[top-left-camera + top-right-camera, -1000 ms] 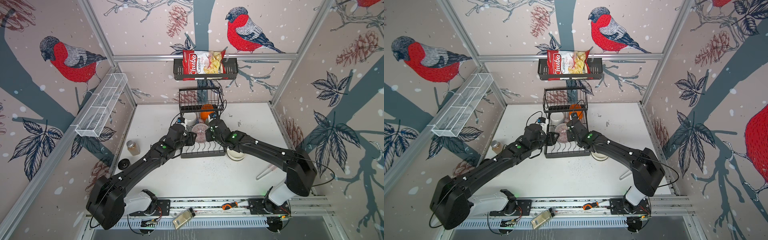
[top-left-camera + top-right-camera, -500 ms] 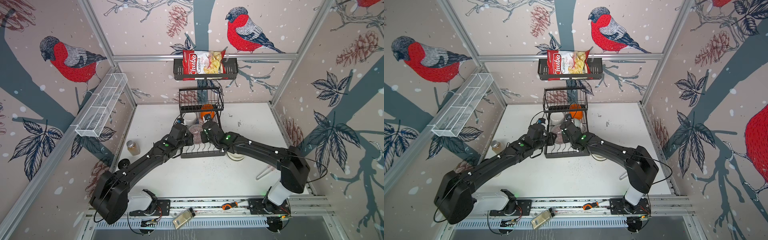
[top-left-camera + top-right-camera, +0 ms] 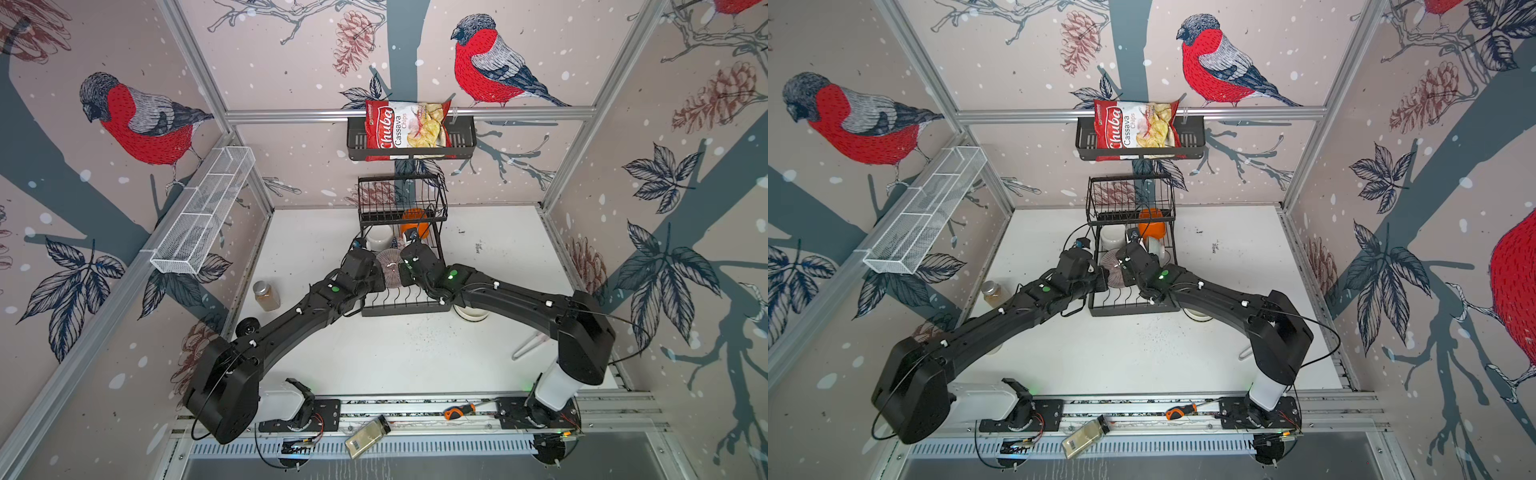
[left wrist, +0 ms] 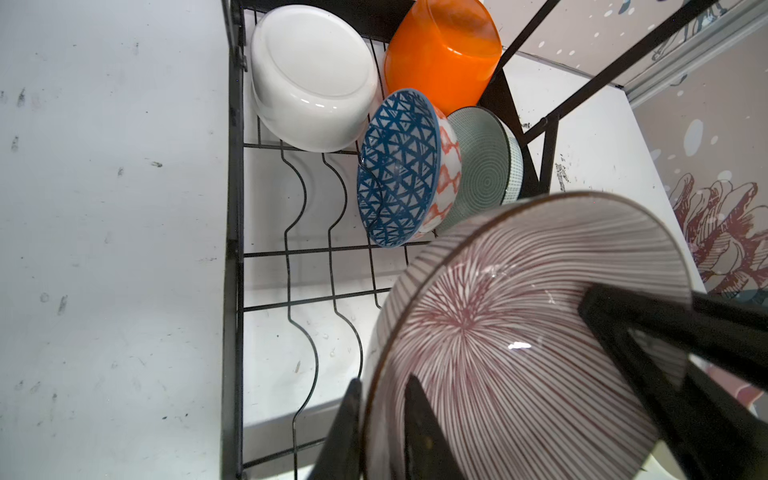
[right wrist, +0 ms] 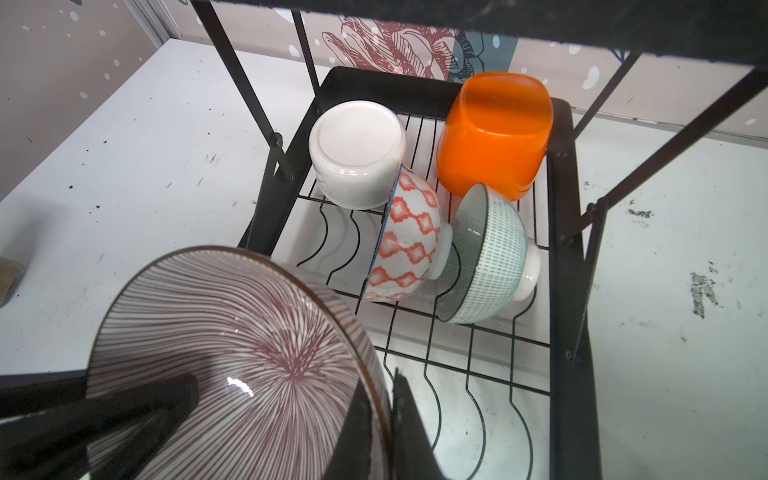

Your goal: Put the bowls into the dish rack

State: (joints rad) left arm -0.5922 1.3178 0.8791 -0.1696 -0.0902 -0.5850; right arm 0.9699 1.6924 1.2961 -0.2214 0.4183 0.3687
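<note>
Over the wavy lower grid of the large black wire dish rack (image 4: pixel 232 249), a round brown-striped ceramic bowl (image 4: pixel 498 332) is held tilted on edge between both arms. The right gripper (image 5: pixel 380 395) is clamped on one side of its rim. The left gripper (image 4: pixel 382 386) pinches the opposite side, one finger inside and one outside. Farther along the grid lie an upturned white round bowl (image 4: pixel 311 70) and a squarish orange plastic bowl (image 4: pixel 440 54). A blue-and-orange patterned bowl (image 4: pixel 399 166) and a grey-green patterned bowl (image 4: pixel 482 166) stand on edge nearest the held one.

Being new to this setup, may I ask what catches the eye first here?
The large brown-striped bowl stands out, held tilted over the dish rack, with the left tool and right tool astride its rim. Behind it, a bright orange bowl lies overturned at the rack's far end.
</note>
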